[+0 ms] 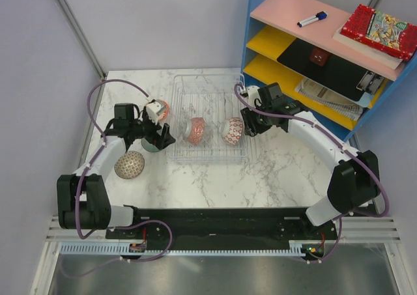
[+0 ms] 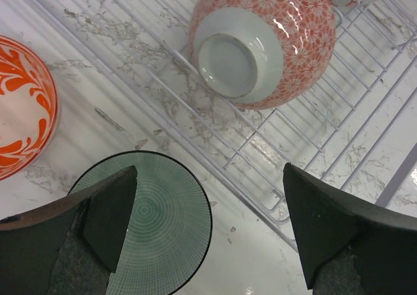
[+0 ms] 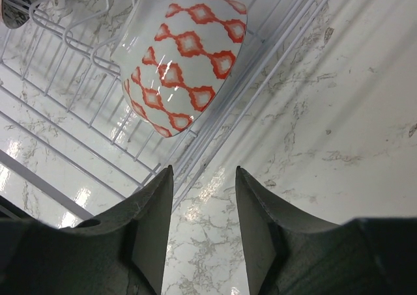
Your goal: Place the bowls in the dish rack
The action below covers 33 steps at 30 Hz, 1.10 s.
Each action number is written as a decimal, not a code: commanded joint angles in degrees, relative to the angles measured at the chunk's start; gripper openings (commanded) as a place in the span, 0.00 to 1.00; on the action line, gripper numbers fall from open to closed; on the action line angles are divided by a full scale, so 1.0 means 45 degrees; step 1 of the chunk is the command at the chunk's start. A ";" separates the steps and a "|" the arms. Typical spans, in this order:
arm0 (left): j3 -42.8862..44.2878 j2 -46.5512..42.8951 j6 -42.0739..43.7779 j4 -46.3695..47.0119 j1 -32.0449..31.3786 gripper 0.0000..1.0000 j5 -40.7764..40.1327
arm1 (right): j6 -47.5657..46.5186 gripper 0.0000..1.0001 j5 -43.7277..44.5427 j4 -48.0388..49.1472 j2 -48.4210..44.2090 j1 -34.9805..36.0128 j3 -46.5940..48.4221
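Now we hold the left pincer (image 2: 208, 178) spread as wide as it goes and gripping nothing, hanging over the green bowl (image 2: 159, 226). That bowl stands on the marble table (image 2: 98, 139) just outside the dish rack (image 2: 306, 132). It sits off-centre beneath us, mostly under one finger (image 2: 107, 217), while the rack's edge wire runs beneath the gap and on toward the other finger. We judge the carry to be a short one across to that side. Being round, the bowl offers no long axis, so the rim looks to us like the place to bite. Two bowls already lean in the rack: the red-flowered bowl (image 2: 260, 41) ahead of the left pincer, and the diamond-patterned bowl (image 3: 182, 67) ahead of the right pincer (image 3: 203, 174), whose fingers stand partly apart and empty over the rack's side. The orange-swirled bowl (image 2: 23, 106) and the net-patterned bowl (image 1: 129, 165) lie on the left arm's side, so we judge that arm the nearer.
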 commanded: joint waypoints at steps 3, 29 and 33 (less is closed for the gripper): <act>-0.0228 0.0123 0.0340 0.0502 -0.0447 1.00 -0.0121 | -0.0172 0.50 -0.0118 0.0510 0.0399 0.0129 -0.0321; -0.1283 -0.1595 0.1649 -0.2154 -0.1600 1.00 0.0485 | -0.1227 0.19 -0.0448 -0.0388 -0.1455 0.0695 -0.2430; -0.1283 -0.1967 0.1708 -0.2603 -0.1795 1.00 0.0523 | -0.1305 0.17 -0.0742 -0.0525 -0.2117 0.0851 -0.2995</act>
